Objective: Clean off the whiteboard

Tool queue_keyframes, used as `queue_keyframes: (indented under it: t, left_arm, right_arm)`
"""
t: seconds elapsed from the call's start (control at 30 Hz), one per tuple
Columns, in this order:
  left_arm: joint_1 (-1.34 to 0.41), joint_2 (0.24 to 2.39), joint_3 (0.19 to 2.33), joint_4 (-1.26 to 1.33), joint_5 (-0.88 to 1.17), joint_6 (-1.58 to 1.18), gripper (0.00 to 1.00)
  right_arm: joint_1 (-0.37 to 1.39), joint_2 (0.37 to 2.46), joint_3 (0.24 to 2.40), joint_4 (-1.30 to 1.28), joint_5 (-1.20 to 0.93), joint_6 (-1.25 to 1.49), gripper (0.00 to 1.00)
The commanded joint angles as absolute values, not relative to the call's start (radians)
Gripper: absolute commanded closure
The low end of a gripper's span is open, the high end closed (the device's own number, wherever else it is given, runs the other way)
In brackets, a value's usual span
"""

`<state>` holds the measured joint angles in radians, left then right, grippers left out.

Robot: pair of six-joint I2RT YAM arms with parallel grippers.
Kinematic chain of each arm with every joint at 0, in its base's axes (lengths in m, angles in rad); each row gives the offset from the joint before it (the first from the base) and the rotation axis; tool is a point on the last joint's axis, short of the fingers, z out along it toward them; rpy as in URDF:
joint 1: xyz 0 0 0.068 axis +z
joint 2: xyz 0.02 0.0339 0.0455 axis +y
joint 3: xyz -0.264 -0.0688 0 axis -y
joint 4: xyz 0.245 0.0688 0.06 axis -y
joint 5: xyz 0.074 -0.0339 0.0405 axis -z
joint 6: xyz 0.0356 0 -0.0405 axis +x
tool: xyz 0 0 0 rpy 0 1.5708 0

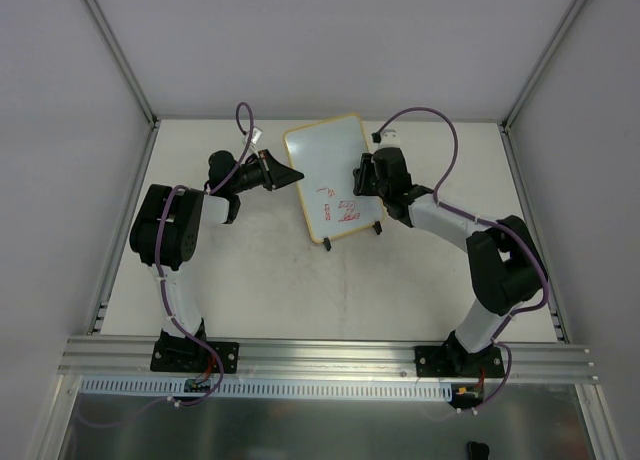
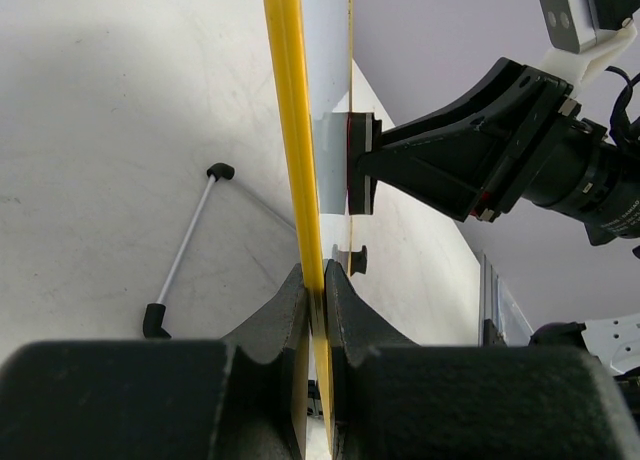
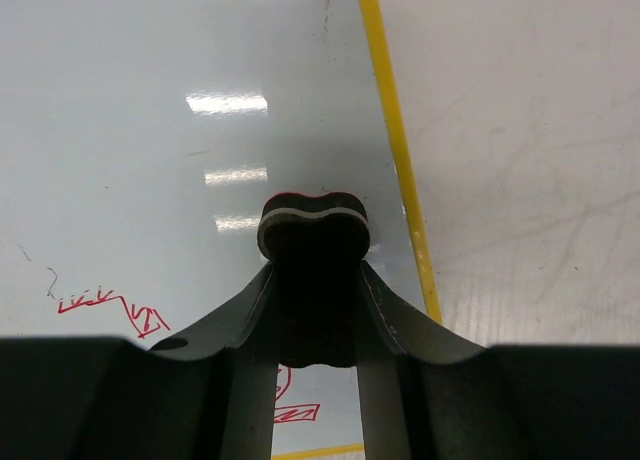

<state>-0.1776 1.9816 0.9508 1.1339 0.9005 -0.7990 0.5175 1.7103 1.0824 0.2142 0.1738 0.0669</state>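
Note:
The whiteboard (image 1: 325, 165), white with a thin yellow frame and black clip feet, stands tilted at the table's middle back, with red marks (image 1: 340, 210) on its lower part. My left gripper (image 1: 292, 174) is shut on the board's left edge; the left wrist view shows both fingers pinching the yellow frame (image 2: 290, 130). My right gripper (image 1: 358, 175) is shut on the black eraser (image 3: 314, 230) and presses it against the board's face near the right frame (image 3: 398, 150). The eraser also shows in the left wrist view (image 2: 358, 165). Red marks (image 3: 110, 308) lie left of and below the eraser.
A thin rod stand with black ends (image 2: 185, 250) lies on the table behind the board. Grey walls and metal posts enclose the table. An aluminium rail (image 1: 320, 355) runs along the near edge by the arm bases.

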Motion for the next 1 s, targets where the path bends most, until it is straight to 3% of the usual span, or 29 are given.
queue_keyframes:
  t: [0.0, 0.3, 0.97]
  left_arm:
    - [-0.198, 1.947, 0.948, 1.175, 0.946, -0.699, 1.0]
    - [-0.198, 1.944, 0.946, 1.173, 0.945, -0.699, 1.0]
    - [-0.198, 1.945, 0.95, 1.166, 0.94, -0.699, 1.0]
  right_arm:
    - [0.469, 1.73, 1.042, 0.089, 0.318, 0.026, 1.0]
    - [0.491, 1.744, 1.051, 0.1, 0.258, 0.035, 1.0]
    - [0.903, 1.937, 1.287, 0.132, 0.276, 0.061, 1.0]
